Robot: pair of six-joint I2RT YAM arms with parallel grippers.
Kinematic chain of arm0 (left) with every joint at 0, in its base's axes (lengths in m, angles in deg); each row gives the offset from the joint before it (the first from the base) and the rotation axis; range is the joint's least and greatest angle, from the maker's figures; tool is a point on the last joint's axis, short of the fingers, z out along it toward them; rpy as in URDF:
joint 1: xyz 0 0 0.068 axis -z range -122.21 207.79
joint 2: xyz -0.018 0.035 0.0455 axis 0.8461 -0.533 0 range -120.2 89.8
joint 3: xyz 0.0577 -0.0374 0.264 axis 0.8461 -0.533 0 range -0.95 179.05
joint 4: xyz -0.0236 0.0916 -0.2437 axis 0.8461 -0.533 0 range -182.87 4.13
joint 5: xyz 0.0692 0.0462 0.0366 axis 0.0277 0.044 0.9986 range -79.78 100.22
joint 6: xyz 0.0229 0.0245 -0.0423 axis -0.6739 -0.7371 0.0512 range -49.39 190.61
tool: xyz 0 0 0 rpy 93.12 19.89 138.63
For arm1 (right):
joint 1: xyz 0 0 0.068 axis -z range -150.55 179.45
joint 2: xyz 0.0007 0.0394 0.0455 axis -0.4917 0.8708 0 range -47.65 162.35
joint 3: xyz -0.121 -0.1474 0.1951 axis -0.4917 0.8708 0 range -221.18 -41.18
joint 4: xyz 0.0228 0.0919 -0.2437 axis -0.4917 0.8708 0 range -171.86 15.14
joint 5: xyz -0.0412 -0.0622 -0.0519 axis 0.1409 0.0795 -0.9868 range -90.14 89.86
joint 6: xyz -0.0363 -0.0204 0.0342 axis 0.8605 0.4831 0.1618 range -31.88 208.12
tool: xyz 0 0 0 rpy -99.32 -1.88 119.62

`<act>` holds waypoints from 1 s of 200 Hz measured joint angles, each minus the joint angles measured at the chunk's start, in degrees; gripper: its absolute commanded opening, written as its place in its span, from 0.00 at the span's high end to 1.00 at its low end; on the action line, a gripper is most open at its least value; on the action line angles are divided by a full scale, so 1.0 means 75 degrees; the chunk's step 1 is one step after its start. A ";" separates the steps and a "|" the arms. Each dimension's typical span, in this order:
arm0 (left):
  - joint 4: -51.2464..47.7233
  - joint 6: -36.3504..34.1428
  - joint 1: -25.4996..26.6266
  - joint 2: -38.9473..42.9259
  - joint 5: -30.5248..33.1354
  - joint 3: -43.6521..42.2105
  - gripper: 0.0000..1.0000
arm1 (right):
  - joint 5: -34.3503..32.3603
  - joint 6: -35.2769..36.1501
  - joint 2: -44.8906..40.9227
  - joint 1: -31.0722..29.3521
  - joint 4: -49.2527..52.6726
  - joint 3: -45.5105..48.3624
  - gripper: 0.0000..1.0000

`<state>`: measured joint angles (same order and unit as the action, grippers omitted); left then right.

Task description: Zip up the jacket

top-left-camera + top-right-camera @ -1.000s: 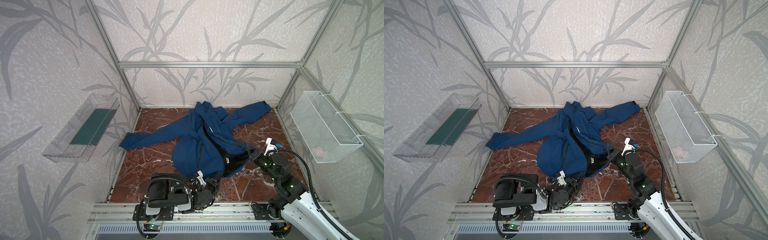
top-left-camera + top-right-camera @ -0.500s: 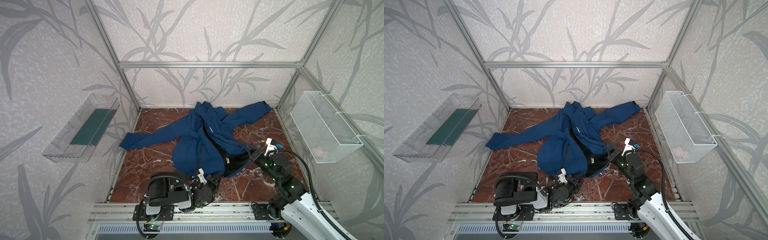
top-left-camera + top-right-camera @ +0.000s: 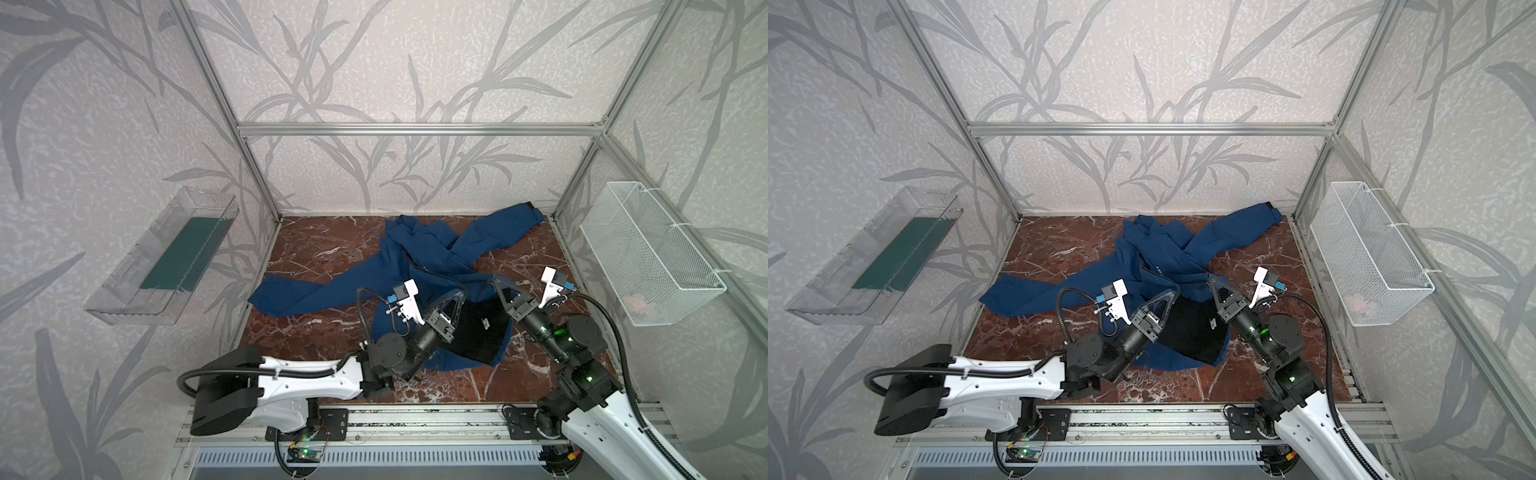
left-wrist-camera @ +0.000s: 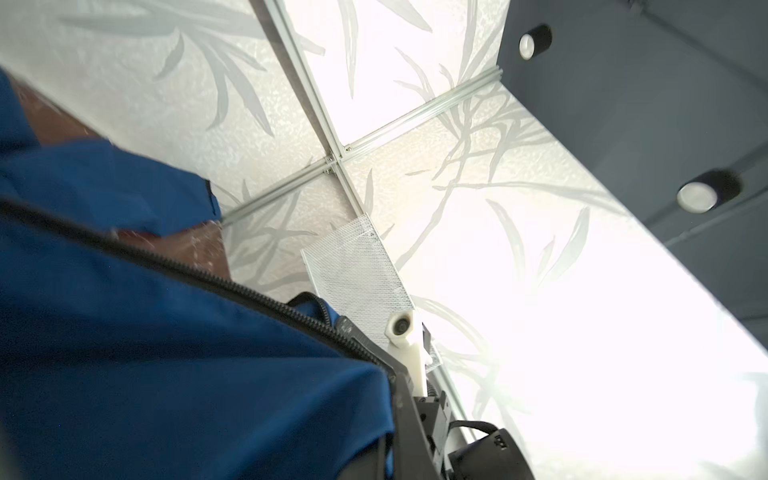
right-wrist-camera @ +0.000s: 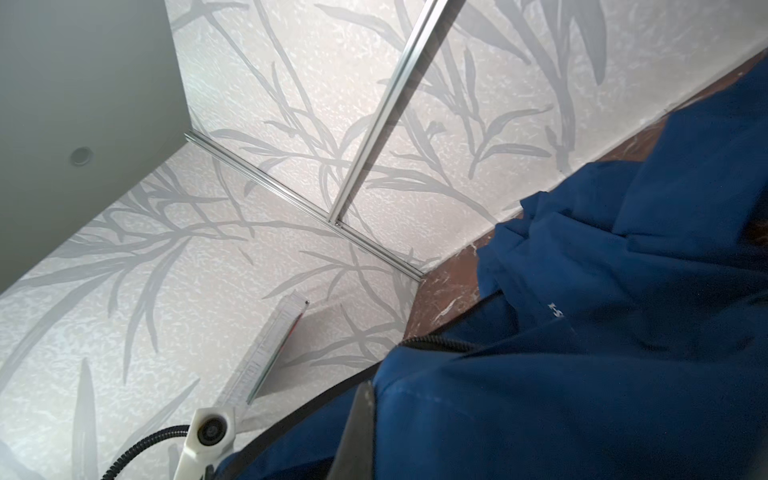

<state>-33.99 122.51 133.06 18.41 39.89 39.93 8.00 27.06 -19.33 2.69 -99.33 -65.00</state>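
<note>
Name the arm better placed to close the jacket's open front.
Probably left: the left gripper pinches the jacket at its toothed zipper edge; the right gripper holds the opposite edge.

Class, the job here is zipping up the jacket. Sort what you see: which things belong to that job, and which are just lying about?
Belong to the job:
- jacket
- its zipper
- left pincer and right pincer, both shut on the jacket

Just lying about:
- white wire basket on one side wall
- clear tray on the opposite wall
</note>
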 measured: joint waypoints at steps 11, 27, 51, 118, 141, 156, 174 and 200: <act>-0.1224 -0.0428 0.0000 0.0408 0.0391 0.0423 1.00 | 0.0052 -0.0067 0.0149 0.0000 -0.0265 -0.0003 1.00; -0.4217 -0.0117 -0.0309 0.0863 0.0979 0.1574 1.00 | 0.0149 -0.0122 0.0423 0.0000 -0.0385 -0.0067 1.00; -0.7936 0.0259 -0.1702 0.1253 0.1300 0.3063 1.00 | 0.0119 0.0012 0.0836 0.0000 -0.0026 -0.0472 1.00; -1.3082 -0.1492 -0.8402 -0.0842 -0.2331 0.7691 1.00 | -0.0705 0.0635 0.3346 0.0000 0.0606 -0.2725 1.00; -1.4262 -0.2390 -0.9028 -0.3754 -0.3407 1.2004 1.00 | -0.0519 0.1239 0.5010 0.0058 0.0924 -0.4765 1.00; -1.4341 -0.2550 -0.9355 -0.5566 -0.4421 1.4804 1.00 | -0.0219 0.1775 0.5872 0.0085 0.1131 -0.6382 1.00; -1.3709 -0.2626 -0.9495 -0.6091 -0.5435 1.5469 1.00 | 0.0128 0.2430 0.6336 0.0085 0.1169 -0.7938 1.00; -1.2045 -0.2838 -0.9436 -0.5074 -0.6537 1.4137 1.00 | 0.0402 0.3538 0.5939 -0.0082 0.1297 -0.8888 1.00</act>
<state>-124.33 101.22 62.28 -19.64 -9.14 145.96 11.02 53.59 25.21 2.08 -89.60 -131.66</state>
